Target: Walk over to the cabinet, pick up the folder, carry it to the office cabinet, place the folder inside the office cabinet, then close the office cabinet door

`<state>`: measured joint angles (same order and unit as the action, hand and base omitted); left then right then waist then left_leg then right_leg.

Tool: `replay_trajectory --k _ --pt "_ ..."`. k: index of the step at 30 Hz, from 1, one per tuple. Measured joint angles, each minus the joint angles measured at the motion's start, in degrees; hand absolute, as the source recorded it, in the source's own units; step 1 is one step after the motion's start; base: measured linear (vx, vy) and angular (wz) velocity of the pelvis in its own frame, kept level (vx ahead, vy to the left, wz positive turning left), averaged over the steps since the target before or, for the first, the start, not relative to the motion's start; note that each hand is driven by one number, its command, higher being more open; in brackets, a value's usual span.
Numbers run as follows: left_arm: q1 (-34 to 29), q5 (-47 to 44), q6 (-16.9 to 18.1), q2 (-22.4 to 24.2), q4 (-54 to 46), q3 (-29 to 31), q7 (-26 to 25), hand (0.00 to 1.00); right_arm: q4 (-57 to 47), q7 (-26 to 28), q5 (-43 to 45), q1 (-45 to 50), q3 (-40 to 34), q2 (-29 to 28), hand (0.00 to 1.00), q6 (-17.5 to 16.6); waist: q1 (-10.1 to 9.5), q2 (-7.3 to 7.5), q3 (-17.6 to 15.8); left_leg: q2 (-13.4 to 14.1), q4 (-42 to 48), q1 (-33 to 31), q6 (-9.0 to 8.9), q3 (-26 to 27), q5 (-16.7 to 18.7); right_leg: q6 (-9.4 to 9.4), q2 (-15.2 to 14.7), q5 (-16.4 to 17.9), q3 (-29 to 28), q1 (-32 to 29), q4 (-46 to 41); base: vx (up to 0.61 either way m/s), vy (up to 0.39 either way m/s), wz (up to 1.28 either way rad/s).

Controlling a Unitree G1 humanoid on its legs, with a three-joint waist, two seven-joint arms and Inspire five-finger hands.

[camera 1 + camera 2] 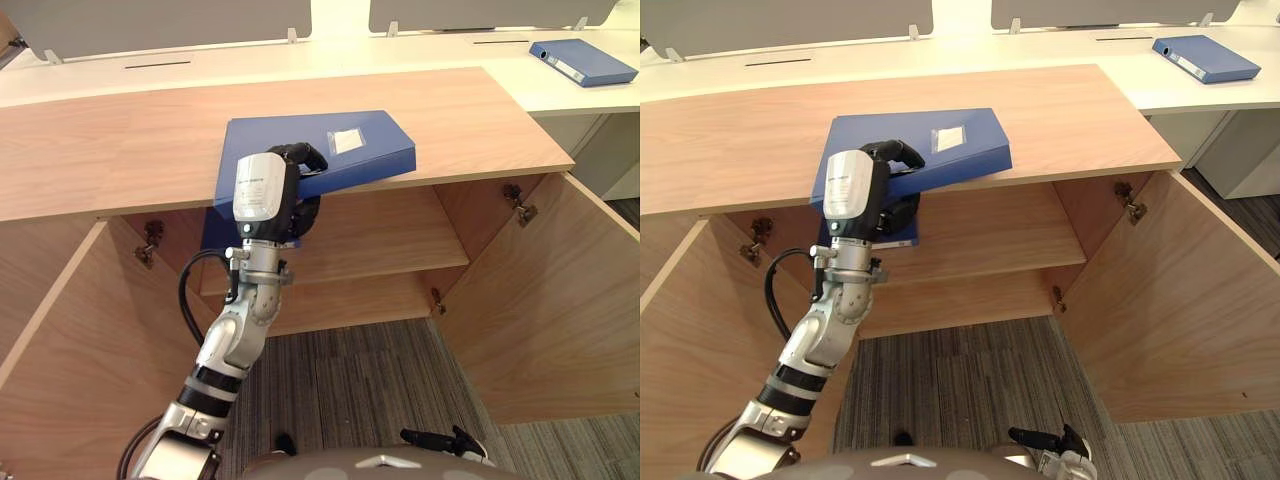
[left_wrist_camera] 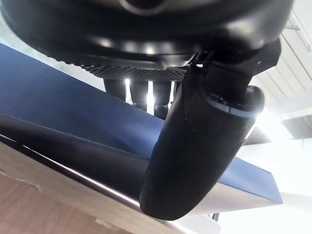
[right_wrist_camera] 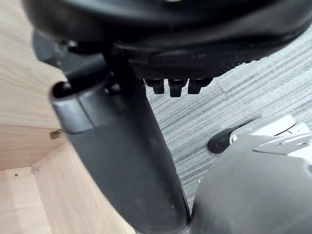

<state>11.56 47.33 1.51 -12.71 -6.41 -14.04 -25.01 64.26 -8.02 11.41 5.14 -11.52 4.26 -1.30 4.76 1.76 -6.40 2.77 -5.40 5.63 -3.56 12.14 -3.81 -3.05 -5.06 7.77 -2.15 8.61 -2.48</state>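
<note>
While the folder point(image 1: 345, 150) juts past the front edge of the cabinet top point(image 1: 120, 140), the left hand point(image 1: 285, 205) grasps its overhanging corner.

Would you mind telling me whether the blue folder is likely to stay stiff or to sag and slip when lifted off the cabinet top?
Probably stiff: the folder overhangs the cabinet top without drooping, and its edges are straight. Its smooth cover may be slippery, so with the left robot hand pinching the overhanging edge off-centre, it could pivot. It looks thick, so perhaps weighty.
</note>
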Motion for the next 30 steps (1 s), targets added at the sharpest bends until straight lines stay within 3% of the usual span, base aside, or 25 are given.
replay_trajectory --k 3,10,20,24,30 --pt "-2.63 -3.00 0.62 1.60 -5.61 0.79 -0.05 0.00 -5.84 -0.88 0.01 1.95 1.89 -0.30 1.00 -0.20 -0.14 -0.16 0.10 0.20 0.26 -0.43 0.00 0.45 -0.02 -0.11 0.14 -0.11 -0.78 -0.90 -0.46 -0.01 0.001 -0.13" --pt "-9.00 -14.44 2.76 6.04 -19.07 2.58 -0.84 0.00 -33.01 -2.74 0.07 9.23 4.25 -3.04 1.00 -2.42 -0.14 -0.95 0.59 1.26 0.28 -0.77 0.01 1.95 -0.02 -0.31 1.22 -1.10 -3.01 -3.12 -2.08 -0.06 -0.003 -0.16" --pt "-17.05 -39.77 7.22 8.89 -30.10 4.27 -0.53 0.00 -70.70 -3.95 2.17 13.82 3.57 -6.61 1.00 -6.89 -0.13 -3.05 2.13 1.29 0.28 -1.45 0.14 3.17 -0.05 -0.86 1.41 -1.42 -4.73 -4.93 -2.37 -0.07 0.011 -0.09" --pt "-17.05 -52.59 10.34 8.96 -31.96 4.41 3.20 0.00 -80.66 -3.84 2.12 13.35 2.29 -7.02 1.00 -9.17 -0.13 -3.06 2.81 1.27 0.30 -1.35 0.13 3.42 -0.04 -1.10 1.41 -1.58 -5.20 -4.99 -2.36 0.00 0.007 -0.03" --pt "-17.05 -72.86 11.80 8.57 -31.44 5.72 11.89 0.00 -84.96 -3.91 2.19 8.94 -2.90 -5.73 1.00 -10.65 -0.05 -3.08 3.42 1.13 0.30 -0.80 0.25 4.57 0.13 -1.53 1.28 -1.83 -6.43 -5.19 -2.46 -0.02 0.021 -0.12"
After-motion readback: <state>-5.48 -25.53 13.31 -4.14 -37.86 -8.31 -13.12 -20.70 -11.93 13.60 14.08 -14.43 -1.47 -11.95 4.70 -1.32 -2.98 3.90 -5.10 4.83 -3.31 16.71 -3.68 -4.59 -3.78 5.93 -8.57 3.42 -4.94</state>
